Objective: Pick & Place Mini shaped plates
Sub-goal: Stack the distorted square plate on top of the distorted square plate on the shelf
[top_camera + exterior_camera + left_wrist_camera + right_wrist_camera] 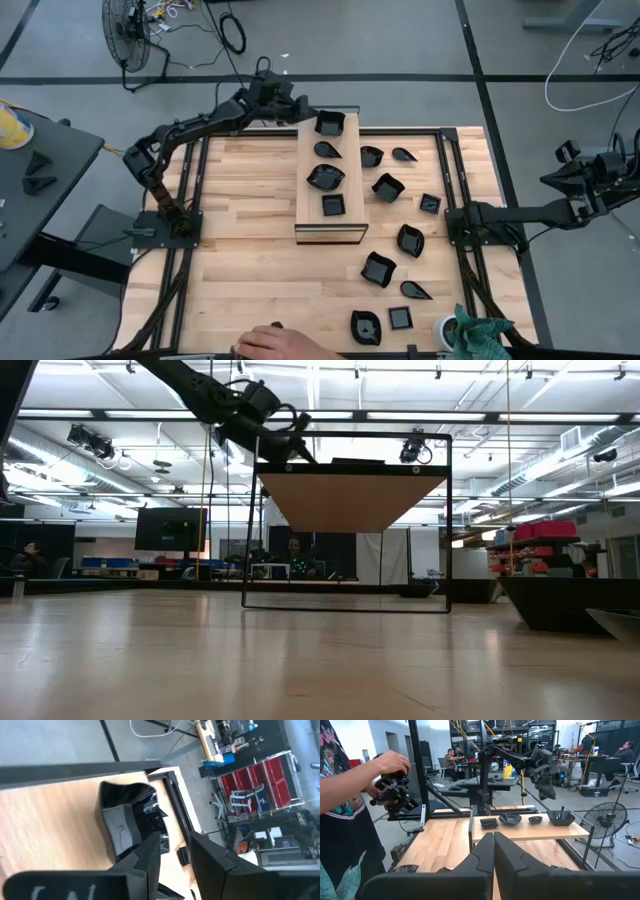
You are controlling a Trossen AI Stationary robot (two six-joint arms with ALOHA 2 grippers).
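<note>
The bench point(240, 250) is a pale butcher-block top in a dark metal frame, with grey floor and taped lines around it. A long wooden board point(328, 225) stands raised along the bench's middle, running from the far edge toward the centre.

The left arm point(190, 125) reaches from its base at the bench's left edge up and across to the board's far end. The left gripper point(300, 112) hangs just above that far end, its fingers point(150, 862) parted and holding nothing; the square plate point(127, 820) lies released on the board right beside them, at the far corner. The right arm point(530, 212) waits stretched out beyond the bench's right edge, and the right gripper point(493, 851) is clenched on nothing.

Four plates sit in a row on the board: the square plate, a leaf-shaped plate point(326, 149), a wavy-edged plate point(325, 177) and a small square plate point(333, 205). The other mini plates point(378, 269) are scattered over the bench's right half, down to its near right corner (about ten of them, some too small to tell the shape).

A person's hand point(275, 343) is cut off at the bench's near edge; in the right wrist view a hand point(390, 767) holds a dark device. The low view shows the board only from underneath, so only the dark rim of a plate on it shows there. A floor fan point(126, 35) stands beyond the far left corner.
</note>
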